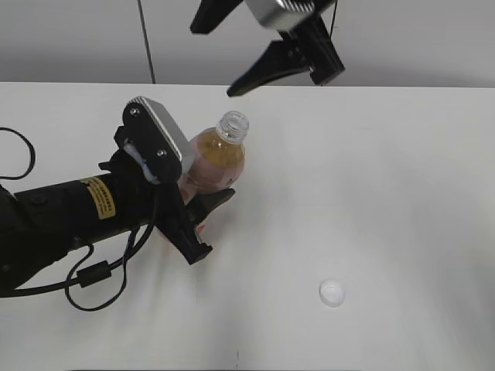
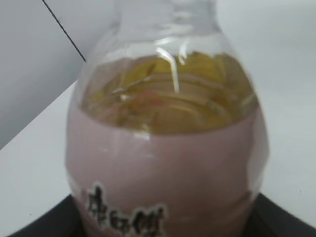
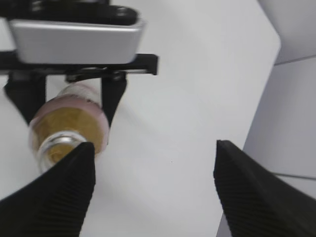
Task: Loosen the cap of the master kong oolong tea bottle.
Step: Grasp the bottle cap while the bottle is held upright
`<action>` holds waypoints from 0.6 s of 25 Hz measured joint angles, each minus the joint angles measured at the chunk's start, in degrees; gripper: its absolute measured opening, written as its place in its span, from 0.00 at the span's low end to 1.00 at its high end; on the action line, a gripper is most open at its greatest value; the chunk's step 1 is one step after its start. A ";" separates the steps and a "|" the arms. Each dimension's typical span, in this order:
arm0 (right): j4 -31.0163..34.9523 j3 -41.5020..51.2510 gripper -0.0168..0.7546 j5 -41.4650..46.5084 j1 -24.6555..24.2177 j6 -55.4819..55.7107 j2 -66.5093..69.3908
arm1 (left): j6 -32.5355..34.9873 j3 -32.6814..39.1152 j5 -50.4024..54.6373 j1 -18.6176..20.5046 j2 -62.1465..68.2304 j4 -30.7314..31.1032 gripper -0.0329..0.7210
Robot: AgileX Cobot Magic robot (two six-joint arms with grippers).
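The master kong oolong tea bottle point(image 1: 217, 158) of amber tea with a pink label is held tilted in my left gripper. Its neck is open, with no cap on it. My left gripper point(image 1: 204, 224) is shut on the bottle's lower body. The label fills the left wrist view point(image 2: 168, 163), with the black jaws at the bottom corners. The small white cap point(image 1: 332, 292) lies alone on the table at the front right. My right gripper point(image 1: 213, 62) is open and empty, high above and behind the bottle. In the right wrist view its fingers point(image 3: 153, 145) are spread wide, and the bottle point(image 3: 69, 126) shows above the left finger.
The white table point(image 1: 387, 178) runs back to a grey wall. The left arm's black cable point(image 1: 93, 278) loops on the table at the front left.
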 joint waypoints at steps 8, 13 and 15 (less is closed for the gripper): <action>15.71 0.00 0.76 -11.29 -9.23 22.26 0.02 | -3.66 0.00 -8.03 0.00 0.00 -5.86 0.56; 14.76 0.00 0.76 -14.20 -12.73 43.53 0.37 | -10.14 0.56 -16.77 0.00 0.00 -7.67 0.56; 8.90 0.00 0.76 -14.19 -12.85 54.42 0.58 | -11.47 0.56 -18.53 0.00 0.00 -8.15 0.56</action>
